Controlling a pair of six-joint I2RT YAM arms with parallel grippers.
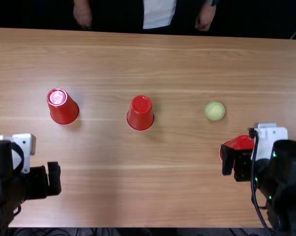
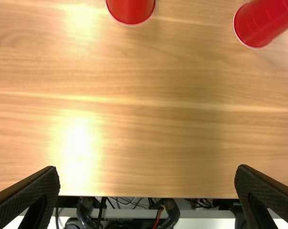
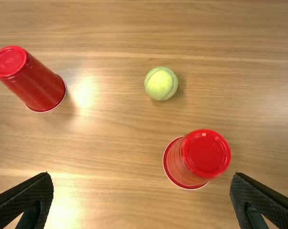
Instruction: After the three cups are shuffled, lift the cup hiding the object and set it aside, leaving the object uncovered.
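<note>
Smooth plastic cups (image 1: pixel 140 114), fuzzy ball (image 1: pixel 215 111), grained wooden table (image 1: pixel 187 64) (slightly glossy).

Table (image 1: pixel 187 59), three red cups (image 1: pixel 140 114), ball (image 1: pixel 215 111)

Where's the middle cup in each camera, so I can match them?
Top view: middle cup, between the left cup and the ball.
Left wrist view: middle cup, robot's right of the left cup.
Right wrist view: middle cup, robot's left of the ball.
Landmark: left cup for left wrist, ball for right wrist.
</note>
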